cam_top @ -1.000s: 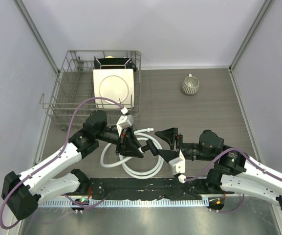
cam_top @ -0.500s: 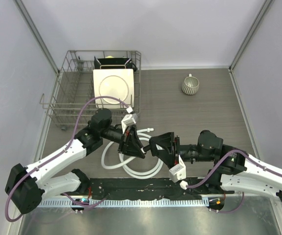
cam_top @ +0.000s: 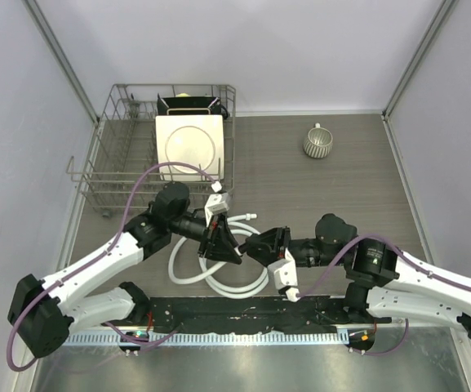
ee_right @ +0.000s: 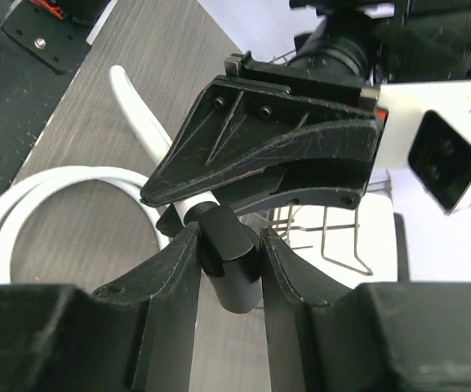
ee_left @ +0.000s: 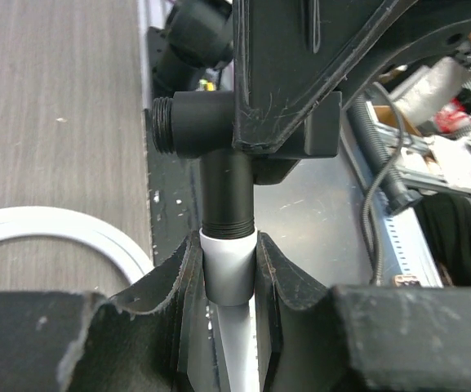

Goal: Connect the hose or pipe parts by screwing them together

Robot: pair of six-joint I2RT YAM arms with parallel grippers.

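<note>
The left gripper (cam_top: pixel 219 242) is closed tight on the white end connector (ee_left: pixel 228 278). The right gripper (cam_top: pixel 268 245) pinches the black T-fitting (ee_left: pixel 211 122), and its threaded stem touches that connector, above the hose (cam_top: pixel 233 287) loops. From above, the joint shows between both grippers. A dish rack (cam_top: pixel 96 175) with a plate (cam_top: pixel 189 145) and a cup (cam_top: pixel 317 142) stand well apart behind.

Your right gripper (ee_right: pixel 228 245) has moved to the left. One second ago it stood just to the right of the hose (ee_left: pixel 47 229) loops, with its jaws wide apart. Now it is over the right part of the loops, and its jaws have closed in on both sides of the black fitting (ee_left: pixel 211 122). Your right gripper has turned a little above the hose.
</note>
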